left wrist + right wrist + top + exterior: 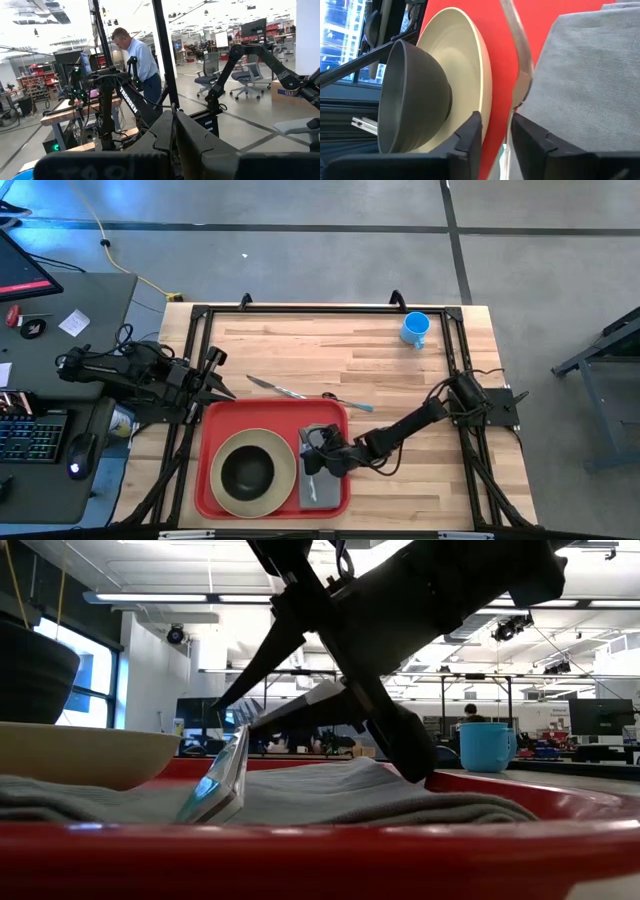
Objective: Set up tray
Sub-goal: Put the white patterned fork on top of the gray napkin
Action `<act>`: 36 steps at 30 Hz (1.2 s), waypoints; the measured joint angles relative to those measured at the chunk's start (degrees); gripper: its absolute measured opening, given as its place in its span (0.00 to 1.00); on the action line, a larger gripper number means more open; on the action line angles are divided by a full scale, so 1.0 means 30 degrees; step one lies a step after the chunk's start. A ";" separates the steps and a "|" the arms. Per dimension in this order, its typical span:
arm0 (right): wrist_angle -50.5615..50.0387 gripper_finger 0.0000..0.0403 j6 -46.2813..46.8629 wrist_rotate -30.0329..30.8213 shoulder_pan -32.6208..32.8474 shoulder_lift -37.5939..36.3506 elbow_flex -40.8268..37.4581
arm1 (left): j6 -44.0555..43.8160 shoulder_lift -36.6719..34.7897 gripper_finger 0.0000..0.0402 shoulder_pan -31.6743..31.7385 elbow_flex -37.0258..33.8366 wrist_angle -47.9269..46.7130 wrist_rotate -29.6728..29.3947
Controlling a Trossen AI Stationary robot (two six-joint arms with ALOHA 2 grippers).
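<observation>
Right tool (312,464) releasing silver metal fork (519,75) over grey cloth napkin (322,485) on red plastic tray (215,420), left tool (222,388) beside tray, closure indiscernible.

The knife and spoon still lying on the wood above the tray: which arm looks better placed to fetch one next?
Probably the left. Its gripper waits at the table's left edge, close to the knife. The right gripper is busy over the grey napkin on the red tray, with a fork between its fingers.
</observation>
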 joint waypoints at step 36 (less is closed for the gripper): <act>-0.1649 0.29 0.0562 -0.2041 -0.0780 0.0058 0.1129 | -0.0240 0.0000 0.14 0.0000 -0.0007 0.0003 -0.0007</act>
